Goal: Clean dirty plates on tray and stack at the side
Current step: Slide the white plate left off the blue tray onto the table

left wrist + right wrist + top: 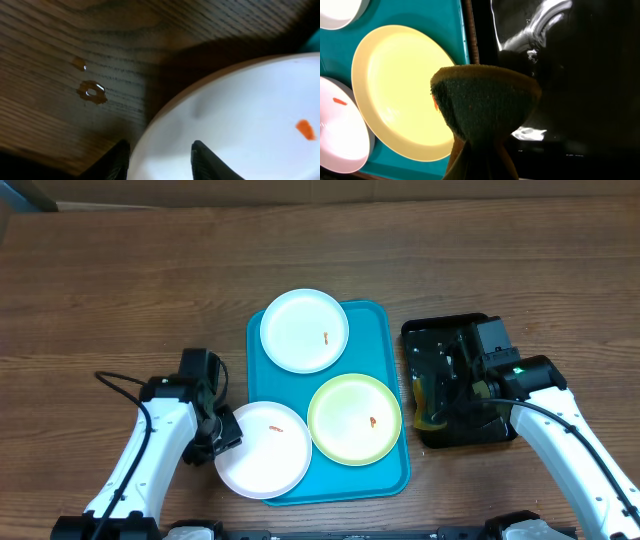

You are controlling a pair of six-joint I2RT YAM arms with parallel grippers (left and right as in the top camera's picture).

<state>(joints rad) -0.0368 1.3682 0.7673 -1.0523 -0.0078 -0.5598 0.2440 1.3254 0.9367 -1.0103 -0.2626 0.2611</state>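
Observation:
The turquoise tray [378, 338] holds a white plate [304, 330] at its far end and a pale yellow-green plate [354, 419] at its near right. A second white plate [264, 449] overhangs the tray's near left corner. Each plate has a small orange speck. My left gripper [222, 435] is open, its fingers [160, 162] on either side of that plate's rim [240, 115]. My right gripper [432, 402] is shut on a yellow sponge with a dark green face [485, 105], held over the black tray [462, 435] beside the yellow-green plate [395, 85]. The sponge hides its fingers.
The glossy black tray [580, 75] lies right of the turquoise tray [420, 12]. Small amber drops [91, 92] sit on the wooden table left of the near white plate. Cables trail from both arms near the front edge.

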